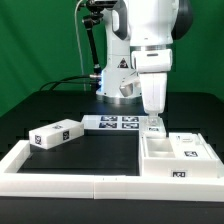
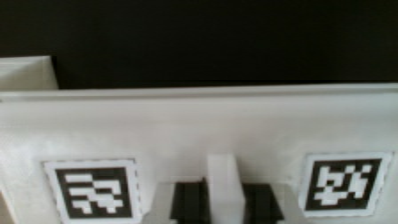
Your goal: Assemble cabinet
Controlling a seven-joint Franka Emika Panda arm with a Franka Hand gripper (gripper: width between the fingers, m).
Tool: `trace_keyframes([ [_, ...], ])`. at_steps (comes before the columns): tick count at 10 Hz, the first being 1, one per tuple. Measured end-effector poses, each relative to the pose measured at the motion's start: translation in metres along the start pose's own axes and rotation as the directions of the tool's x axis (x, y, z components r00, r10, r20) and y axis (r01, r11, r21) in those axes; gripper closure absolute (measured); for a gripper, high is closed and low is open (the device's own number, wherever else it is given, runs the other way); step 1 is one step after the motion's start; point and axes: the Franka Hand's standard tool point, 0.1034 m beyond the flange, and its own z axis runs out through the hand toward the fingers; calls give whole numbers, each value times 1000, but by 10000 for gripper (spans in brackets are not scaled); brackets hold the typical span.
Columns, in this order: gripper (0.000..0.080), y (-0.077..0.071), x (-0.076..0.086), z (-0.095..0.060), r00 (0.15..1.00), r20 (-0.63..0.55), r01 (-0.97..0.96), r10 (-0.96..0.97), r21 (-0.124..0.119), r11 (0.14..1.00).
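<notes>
The cabinet (image 1: 185, 152) sits at the surface's (image 1: 100, 155) near corner on the exterior view's right. The claw (image 1: 152, 128) appears to straddle its wall and grip it. The wall is already clamped between the fingers.

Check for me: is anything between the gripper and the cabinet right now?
Nothing visible is. The gripper hangs right at the cabinet's far wall, and the wrist view shows only its white tagged panel close up. The loose block and the marker board lie off toward the exterior view's left, out of the way.
</notes>
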Motion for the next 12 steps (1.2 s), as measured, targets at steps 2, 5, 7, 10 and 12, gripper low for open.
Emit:
trace_keyframes([
  [2, 731, -1, -1, 0, 1000, 1, -1, 1, 4, 1000],
  [5, 731, 6, 1, -2, 1000, 1, 0, 0, -3, 1000],
  [7, 731, 8, 2, -3, 1000, 3, -1, 1, -1, 1000],
  [10, 731, 8, 1, -1, 1000, 3, -2, 2, 6, 1000],
  [12, 731, 8, 1, -1, 1000, 3, -2, 2, 7, 1000],
])
